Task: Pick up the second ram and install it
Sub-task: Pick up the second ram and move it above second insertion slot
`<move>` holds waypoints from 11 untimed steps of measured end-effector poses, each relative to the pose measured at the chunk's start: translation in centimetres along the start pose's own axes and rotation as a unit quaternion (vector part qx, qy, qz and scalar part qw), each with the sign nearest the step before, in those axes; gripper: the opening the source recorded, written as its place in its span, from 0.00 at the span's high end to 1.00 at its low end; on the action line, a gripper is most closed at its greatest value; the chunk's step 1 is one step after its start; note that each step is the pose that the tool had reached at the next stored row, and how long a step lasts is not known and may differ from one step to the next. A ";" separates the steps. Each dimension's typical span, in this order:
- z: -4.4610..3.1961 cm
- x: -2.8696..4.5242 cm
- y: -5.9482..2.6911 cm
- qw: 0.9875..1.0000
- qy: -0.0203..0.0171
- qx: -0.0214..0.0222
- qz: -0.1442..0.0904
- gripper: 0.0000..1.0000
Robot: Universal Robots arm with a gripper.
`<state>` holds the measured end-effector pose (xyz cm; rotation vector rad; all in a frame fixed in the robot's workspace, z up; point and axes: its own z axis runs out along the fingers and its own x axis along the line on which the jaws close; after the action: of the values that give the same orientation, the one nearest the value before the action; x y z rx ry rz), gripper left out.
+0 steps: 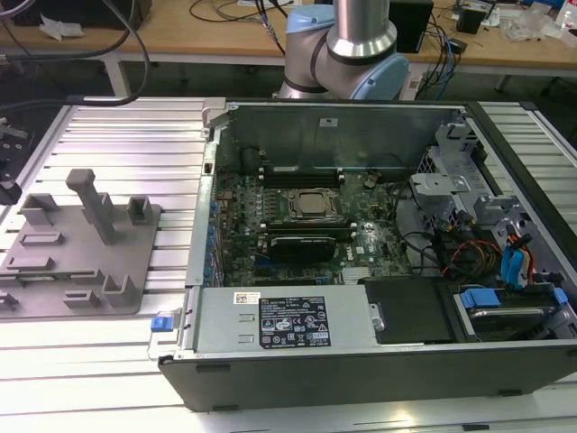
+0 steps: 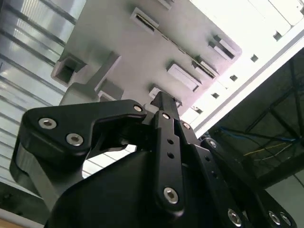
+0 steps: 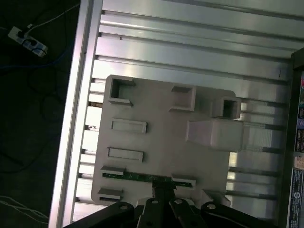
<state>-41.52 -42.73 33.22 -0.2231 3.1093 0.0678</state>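
One slotted aluminium table; grey fixture holds second ram; workbench behind.

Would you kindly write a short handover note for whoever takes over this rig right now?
The gripper hovers shut, well above the second ram. It holds nothing.
The second ram lies in its holder at the edge of the grey fixture plate, on the slatted table beside the open computer case.
Done: the gripper is above the stick.
Left: the stick is not yet lifted out or installed in the case.
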 end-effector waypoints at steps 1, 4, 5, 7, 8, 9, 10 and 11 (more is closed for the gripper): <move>0.00 0.00 0.00 1.000 0.000 0.000 -0.011 0.92; 0.00 0.01 0.00 0.999 0.002 -0.001 -0.044 0.92; 0.01 0.01 0.00 0.999 0.002 -0.001 -0.054 0.92; 0.00 0.01 0.00 0.997 0.003 -0.002 -0.074 0.92; 0.00 0.01 0.00 0.996 0.004 -0.002 -0.084 0.92; 0.00 0.02 0.00 0.995 0.004 -0.003 -0.101 0.92; 0.00 0.01 0.00 0.993 0.005 -0.003 -0.117 0.92; 0.00 0.02 0.00 0.992 0.005 -0.003 -0.125 0.92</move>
<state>-41.54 -42.73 33.22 -0.6120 3.0623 0.0719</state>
